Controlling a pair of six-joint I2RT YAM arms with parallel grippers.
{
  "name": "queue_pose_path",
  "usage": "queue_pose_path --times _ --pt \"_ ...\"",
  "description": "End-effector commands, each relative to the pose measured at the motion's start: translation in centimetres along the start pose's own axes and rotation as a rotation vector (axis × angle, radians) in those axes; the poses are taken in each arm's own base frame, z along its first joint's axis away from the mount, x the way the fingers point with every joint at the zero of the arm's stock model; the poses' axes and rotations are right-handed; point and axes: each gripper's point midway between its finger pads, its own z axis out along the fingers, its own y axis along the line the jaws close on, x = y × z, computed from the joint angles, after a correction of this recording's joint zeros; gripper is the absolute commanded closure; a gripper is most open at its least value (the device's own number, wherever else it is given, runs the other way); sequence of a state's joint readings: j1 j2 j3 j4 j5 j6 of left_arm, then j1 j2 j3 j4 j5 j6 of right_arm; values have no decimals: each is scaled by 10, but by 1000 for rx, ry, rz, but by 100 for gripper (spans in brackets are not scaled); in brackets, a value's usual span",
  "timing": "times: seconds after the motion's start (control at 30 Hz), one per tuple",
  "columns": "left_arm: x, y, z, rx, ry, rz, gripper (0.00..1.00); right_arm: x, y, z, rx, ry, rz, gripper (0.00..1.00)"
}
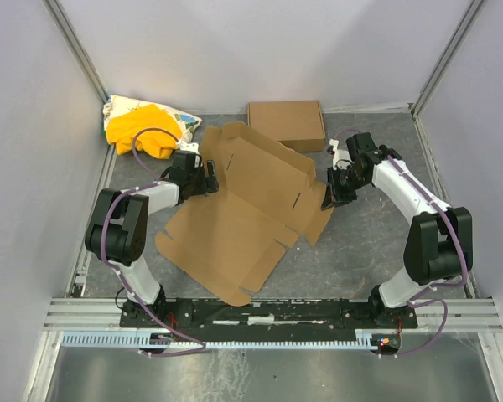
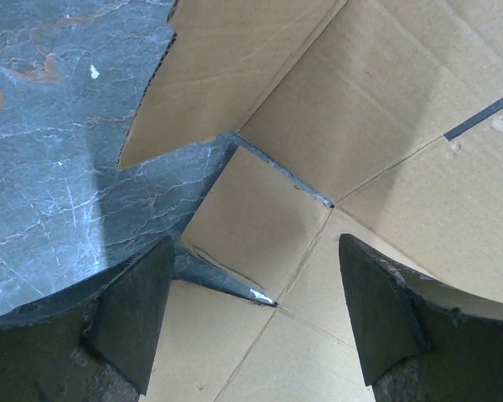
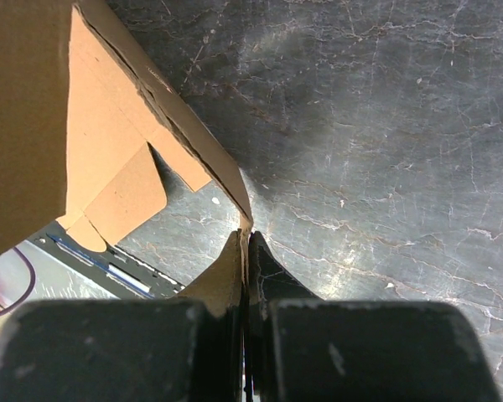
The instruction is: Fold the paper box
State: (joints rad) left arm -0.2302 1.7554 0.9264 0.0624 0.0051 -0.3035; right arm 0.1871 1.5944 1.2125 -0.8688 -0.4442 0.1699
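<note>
Brown paper box [image 1: 243, 201] edge clamped in my right gripper [image 3: 247, 251]; left gripper [image 2: 256, 251] wide, empty; I'd fold along creases.

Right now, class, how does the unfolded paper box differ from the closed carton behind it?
The paper box lies spread open; the carton is a closed rectangle. The paper box spreads wider than the carton. The right gripper pinches the paper box; no gripper holds the carton. Both are brown cardboard.
</note>
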Motion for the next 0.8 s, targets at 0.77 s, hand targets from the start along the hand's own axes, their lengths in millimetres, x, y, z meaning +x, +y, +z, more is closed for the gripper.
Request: queue_pose_path --times 0.77 --pt "-14 -39 -18 211 -45 -54 23 -5 6 -8 -21 -38 -49 98"
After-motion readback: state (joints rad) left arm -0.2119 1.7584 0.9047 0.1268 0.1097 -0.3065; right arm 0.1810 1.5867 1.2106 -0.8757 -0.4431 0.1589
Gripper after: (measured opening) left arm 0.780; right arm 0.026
